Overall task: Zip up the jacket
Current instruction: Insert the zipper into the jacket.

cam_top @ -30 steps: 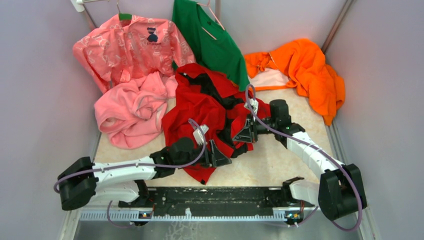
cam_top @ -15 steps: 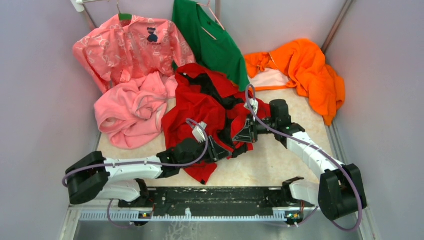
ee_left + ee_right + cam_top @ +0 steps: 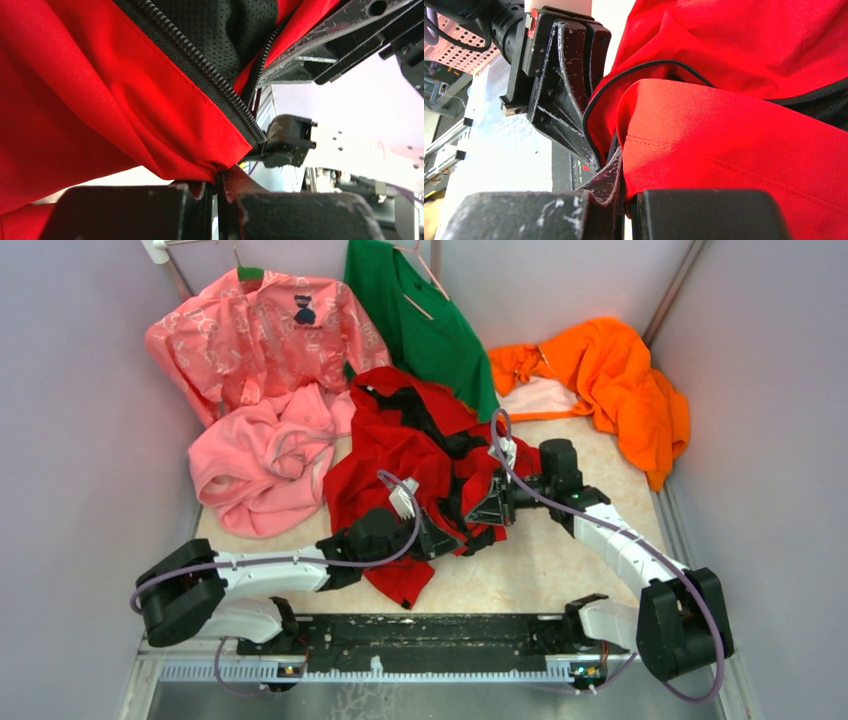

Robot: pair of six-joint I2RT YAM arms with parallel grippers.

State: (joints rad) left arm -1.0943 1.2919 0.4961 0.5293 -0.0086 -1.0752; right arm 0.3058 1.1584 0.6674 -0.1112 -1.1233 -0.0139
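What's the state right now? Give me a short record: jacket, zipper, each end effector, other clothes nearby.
jacket: bright red, crumpled mid-scene, front open
zipper: undone; dark teeth on two separate edges, mesh lining showing between
left end effector: shut on the jacket's red fabric below the zipper edge
right end effector: shut on the jacket's other front edge, close to the left one
other clothes: pink fleece left of jacket, orange garment far right, green shirt and pink patterned shirt behind
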